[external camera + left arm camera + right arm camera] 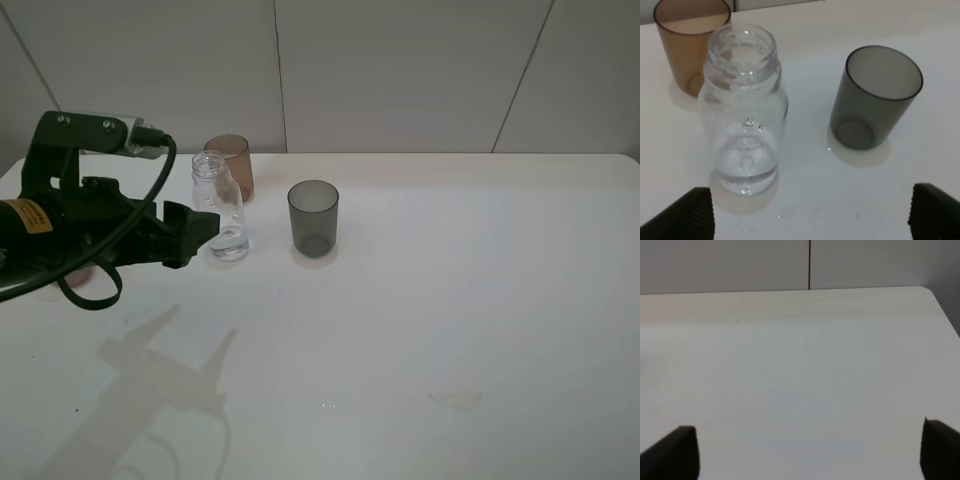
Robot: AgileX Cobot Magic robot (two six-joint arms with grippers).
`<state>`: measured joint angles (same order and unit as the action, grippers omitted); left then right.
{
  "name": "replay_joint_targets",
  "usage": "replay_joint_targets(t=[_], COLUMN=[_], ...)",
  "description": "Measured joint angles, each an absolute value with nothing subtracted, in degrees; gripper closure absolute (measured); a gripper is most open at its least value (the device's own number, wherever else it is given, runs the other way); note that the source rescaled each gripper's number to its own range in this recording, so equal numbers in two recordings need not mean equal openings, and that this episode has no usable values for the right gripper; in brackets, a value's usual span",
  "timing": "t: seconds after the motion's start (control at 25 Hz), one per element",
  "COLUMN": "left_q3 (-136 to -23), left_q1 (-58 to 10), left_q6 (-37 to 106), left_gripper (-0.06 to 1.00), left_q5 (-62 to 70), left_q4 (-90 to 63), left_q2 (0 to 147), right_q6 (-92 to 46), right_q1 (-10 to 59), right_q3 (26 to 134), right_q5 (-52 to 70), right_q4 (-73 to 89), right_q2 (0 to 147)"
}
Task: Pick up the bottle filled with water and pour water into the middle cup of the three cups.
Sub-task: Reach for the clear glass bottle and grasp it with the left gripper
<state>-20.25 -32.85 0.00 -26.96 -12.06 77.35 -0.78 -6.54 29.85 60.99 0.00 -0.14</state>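
Bright, even overhead light casts a soft grey shadow on the table (420, 320), wrist views slightly blurred.

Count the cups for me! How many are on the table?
2. An amber cup stands just behind the bottle. A dark grey cup stands to the bottle's right in the high view. The left arm could be hiding another.

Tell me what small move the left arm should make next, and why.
Probably slide the left tool forward and a little sideways until the bottle sits centred between its open jaws. The bottle stands upright, ungripped, just ahead of the tool and nearer one jaw than the other.
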Motion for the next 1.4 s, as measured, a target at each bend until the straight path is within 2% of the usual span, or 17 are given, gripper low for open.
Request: replay_joint_targets(t=[0.2, 0.52, 0.76, 1.4], left_q3=[-16.0, -15.8, -17.4, -28.1], left_q1=[-33.0, -33.0, -33.0, -33.0], left_q6=[2.2, 0.9, 0.0, 0.0], left_gripper=[-0.06, -0.06, -0.06, -0.06], left_q5=[-43.3, -67.4, -68.4, -69.2], left_q4=[-15.5, -13.6, -13.4, -15.7], left_q2=[85.9, 102.8, 110.2, 116.1], right_q6=[-0.8, -0.8, -0.8, -0.8], right_q1=[-6.5, -6.5, -6.5, -6.5], right_q3=[29.8, 29.8, 29.8, 29.8], right_q5=[61.0, 61.0, 61.0, 61.0], right_q4=[0.0, 0.0, 0.0, 0.0], right_q2=[-0.1, -0.1, -0.1, -0.1])
